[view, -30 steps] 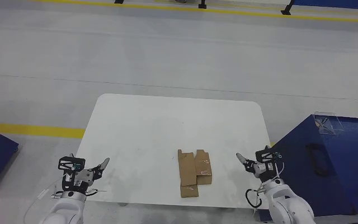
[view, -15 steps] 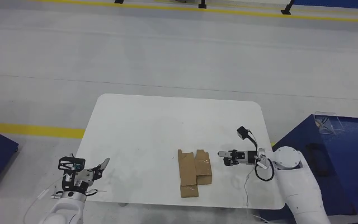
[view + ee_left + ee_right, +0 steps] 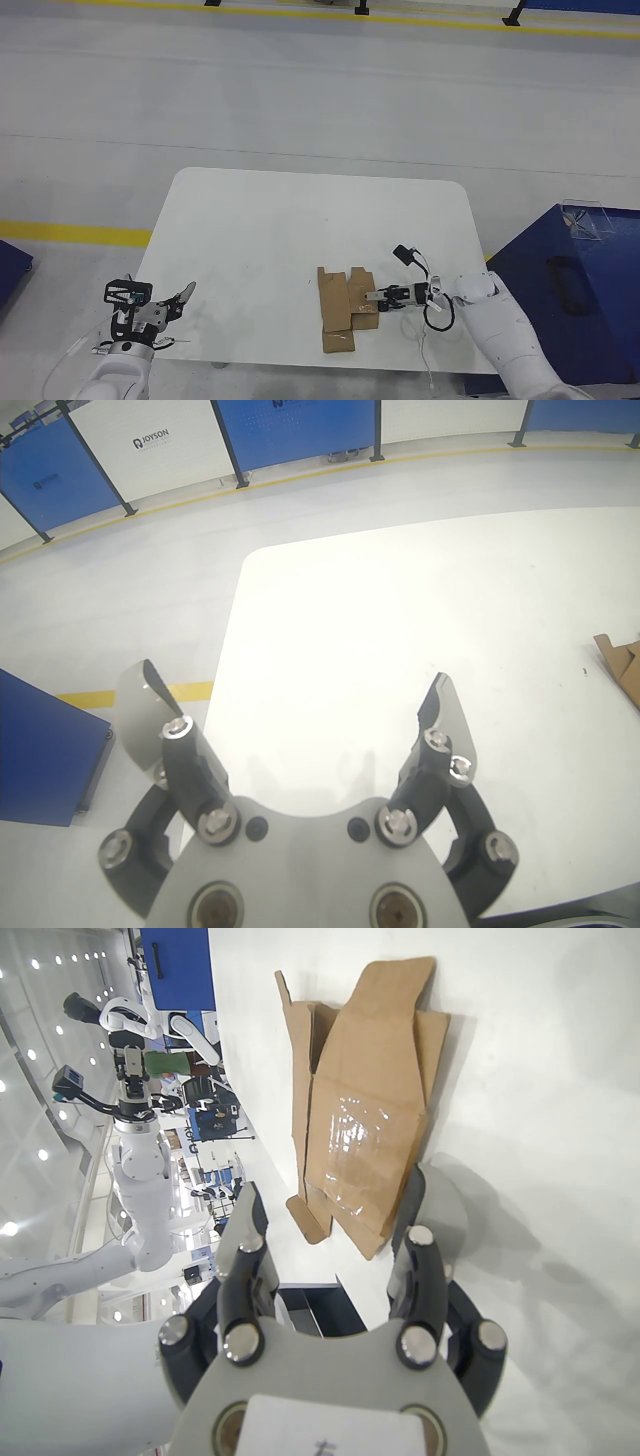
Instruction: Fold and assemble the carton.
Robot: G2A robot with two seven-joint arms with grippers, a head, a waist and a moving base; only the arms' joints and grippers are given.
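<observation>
surface: white table point(image 3: 260, 230) | on it: flattened brown carton point(image 3: 345, 300), near front edge

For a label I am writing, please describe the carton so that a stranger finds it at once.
Look at the white table, near its robot-side edge, right of the middle. There lies the carton, flat brown cardboard with a glossy tape patch, beside the open right end effector. Nothing else on the table is brown.

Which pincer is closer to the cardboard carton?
Right. The right pincer is at the edge of the carton; the left pincer hangs by the opposite side of the table.
</observation>
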